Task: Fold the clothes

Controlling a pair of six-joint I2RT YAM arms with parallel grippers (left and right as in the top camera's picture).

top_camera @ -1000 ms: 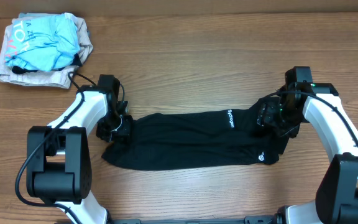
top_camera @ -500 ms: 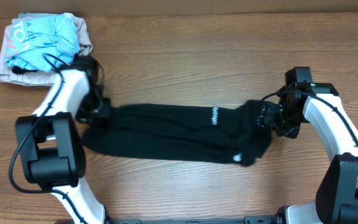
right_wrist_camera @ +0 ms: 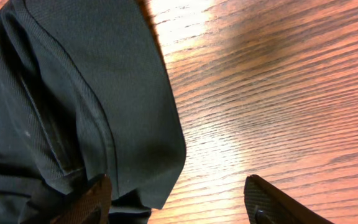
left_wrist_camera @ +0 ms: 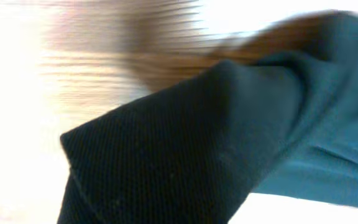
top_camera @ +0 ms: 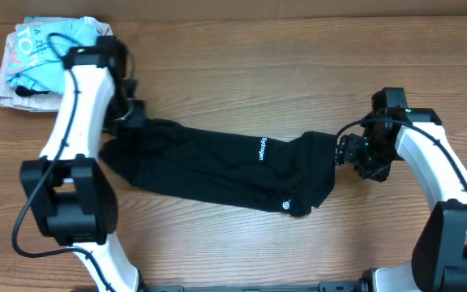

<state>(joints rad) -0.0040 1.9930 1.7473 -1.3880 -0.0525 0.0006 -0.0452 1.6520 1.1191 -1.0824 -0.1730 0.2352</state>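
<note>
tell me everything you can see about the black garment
The black garment is soft, finely ribbed fabric, gathered into a long band lying slantwise on the wooden table. It bears small white lettering mid-band and a round white logo near its lower edge. Its left end meets the left gripper, grip hidden; its right end lies by the right gripper, fingers apart.

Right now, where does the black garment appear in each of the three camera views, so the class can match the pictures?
Overhead: the black garment lies stretched across the middle, slanting down to the right.
Left wrist: it fills the lower centre, close up and blurred.
Right wrist: it fills the left side, with its rounded edge near the middle.
Shared landmark: the wood-grain table beneath it.
</note>
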